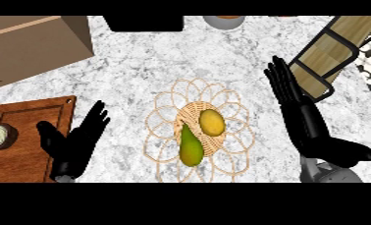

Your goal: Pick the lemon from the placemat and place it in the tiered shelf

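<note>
Nearest, at the lower left: left hand (72, 144), fingers straight and relaxed, pointing up, holding nothing. It is resting over the right edge of a wooden cutting board (36, 121). A pale round item (4, 136) on that board is cut off by the left edge and can't be identified.

Lower right: right hand (310, 125), also released and empty, fingers straight and pointing far. It sits between the placemat and the shelf, well apart from the lemon. Judgement: the grasp has not begun. This hand is the nearer to both fruit and target, so it looks the likely one to act.

Centre of the marble worktop (130, 81): woven placemat (190, 113) with a looped rim. The lemon (211, 123) lies on its woven middle. A pear (191, 148) lies just beside it on the near-left, possibly touching it; I cannot tell. The pear may crowd a grasp from that side.

Far right: tiered shelf (326, 54), wood slats in a black frame, partly cut off at the right. Its tiers cannot be separated from this angle.

Far left: brown box (39, 42). Far edge: a black object (143, 22) and a grey round vessel (223, 21), both cropped.
</note>
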Action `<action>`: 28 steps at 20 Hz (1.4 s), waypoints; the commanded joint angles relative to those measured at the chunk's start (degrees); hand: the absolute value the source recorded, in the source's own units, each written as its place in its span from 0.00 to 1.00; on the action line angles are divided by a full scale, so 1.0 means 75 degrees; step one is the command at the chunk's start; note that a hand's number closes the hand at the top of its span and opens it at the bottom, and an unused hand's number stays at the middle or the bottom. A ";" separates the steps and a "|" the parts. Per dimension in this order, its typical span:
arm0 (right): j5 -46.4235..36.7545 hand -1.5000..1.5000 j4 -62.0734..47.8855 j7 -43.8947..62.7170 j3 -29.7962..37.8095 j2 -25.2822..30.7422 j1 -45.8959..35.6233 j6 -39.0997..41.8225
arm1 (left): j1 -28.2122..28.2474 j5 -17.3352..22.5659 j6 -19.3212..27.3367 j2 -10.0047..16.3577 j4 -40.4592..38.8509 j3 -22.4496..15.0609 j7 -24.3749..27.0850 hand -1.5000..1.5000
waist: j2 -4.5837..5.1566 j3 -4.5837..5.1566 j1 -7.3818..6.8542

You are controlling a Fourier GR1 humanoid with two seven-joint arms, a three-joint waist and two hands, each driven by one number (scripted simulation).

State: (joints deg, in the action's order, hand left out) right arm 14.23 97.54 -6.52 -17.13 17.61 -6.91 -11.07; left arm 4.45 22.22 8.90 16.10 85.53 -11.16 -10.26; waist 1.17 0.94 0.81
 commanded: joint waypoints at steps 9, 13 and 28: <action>-0.1087 1.00 -0.1918 0.1034 0.0484 0.1418 -0.0783 -0.0169 | -0.1472 -0.1512 0.0059 0.0599 0.0376 -0.0200 0.0947 0.50 | -0.0080 0.0071 0.0072; -0.1739 0.00 -0.3227 0.0126 0.0892 -0.0069 -0.0911 -0.2372 | -0.1900 -0.2083 0.0364 0.0293 0.0174 -0.0583 0.0985 0.50 | -0.0062 -0.0137 -0.0140; -0.1410 0.00 -0.2713 0.0200 0.0264 0.0606 -0.1232 0.0397 | -0.2118 -0.2246 0.0098 0.0126 -0.0179 -0.0253 0.0866 0.50 | -0.0209 -0.0115 -0.0077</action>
State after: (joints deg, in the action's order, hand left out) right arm 7.16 70.96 -12.38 -10.99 18.81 -16.04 -9.96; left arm -11.37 4.74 10.56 15.94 81.93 -13.93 -0.72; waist -0.05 0.03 0.06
